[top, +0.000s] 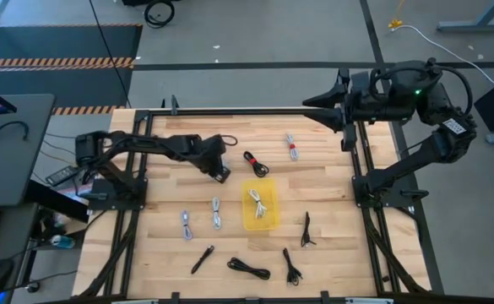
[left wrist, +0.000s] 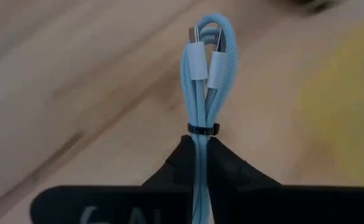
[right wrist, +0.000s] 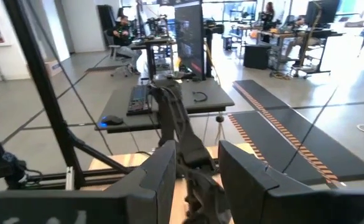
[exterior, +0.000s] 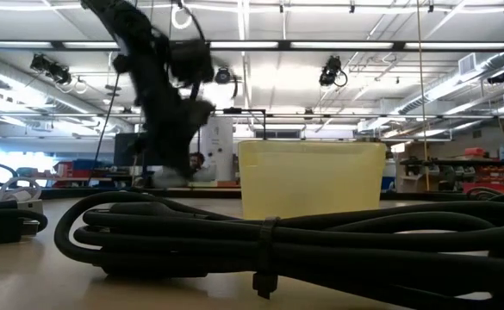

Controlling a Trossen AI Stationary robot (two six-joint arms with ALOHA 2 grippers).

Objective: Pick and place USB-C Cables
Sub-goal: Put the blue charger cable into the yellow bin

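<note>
My left gripper [top: 222,174] [left wrist: 199,148] is over the table's left middle, left of the yellow bin [top: 261,221], and is shut on a light blue-white bundled USB-C cable [left wrist: 203,74]. One light cable [top: 259,201] lies in the bin. On the wood lie two light cables [top: 186,224] [top: 216,213], a black-and-red one [top: 255,162], a light one with a red tie [top: 291,145] and several black ones [top: 248,268]. My right gripper [top: 307,102] [right wrist: 197,180] hangs open, raised and level over the far right edge. My left gripper pinches the cable bundle between its two fingers [left wrist: 172,168], just behind the black tie [left wrist: 203,129]. The fingers slant down from the table's left and lie along the bundle. The end with the two plugs [left wrist: 201,37] sticks straight out past the fingertips.
In the low view a thick black cable bundle [exterior: 260,241] lies close in front of the bin [exterior: 312,176]. Black frame rails [top: 247,111] border the table's far edge and sides. Two light cables lie between the bin and the left rail.
</note>
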